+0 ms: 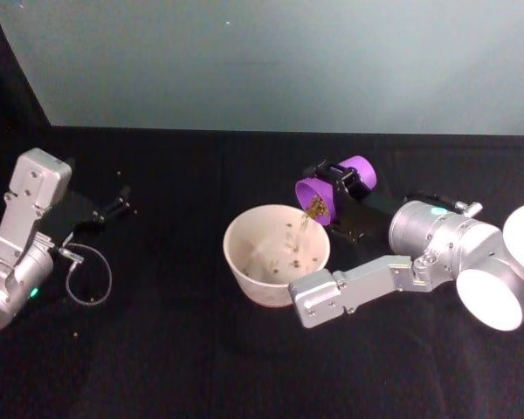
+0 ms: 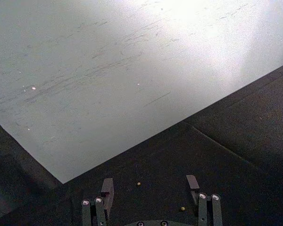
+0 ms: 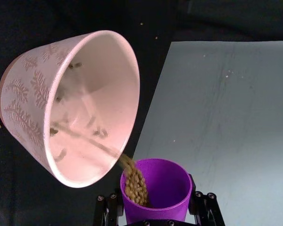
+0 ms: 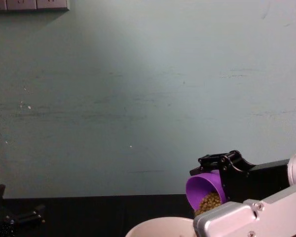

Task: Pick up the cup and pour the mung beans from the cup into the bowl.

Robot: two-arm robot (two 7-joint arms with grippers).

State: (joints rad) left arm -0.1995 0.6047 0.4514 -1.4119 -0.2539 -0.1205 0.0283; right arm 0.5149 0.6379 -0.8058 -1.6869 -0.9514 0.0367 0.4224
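My right gripper (image 1: 342,187) is shut on the purple cup (image 1: 332,194) and holds it tipped on its side, mouth over the bowl's right rim. Mung beans (image 1: 315,208) stream from the cup's lip into the pale pinkish bowl (image 1: 244,262), which stands on the black table at centre. In the right wrist view beans (image 3: 134,183) pile at the lip of the cup (image 3: 162,186) and fall into the bowl (image 3: 28,94), where a few lie scattered. The chest view shows the tilted cup (image 4: 203,188) above the bowl's rim (image 4: 160,227). My left gripper (image 1: 118,205) is parked at far left, open and empty.
A black cloth covers the table (image 1: 183,349) up to a pale grey-green wall. A loop of cable (image 1: 87,275) hangs by the left arm. A few stray beans (image 2: 138,183) lie on the cloth near the left gripper (image 2: 150,186).
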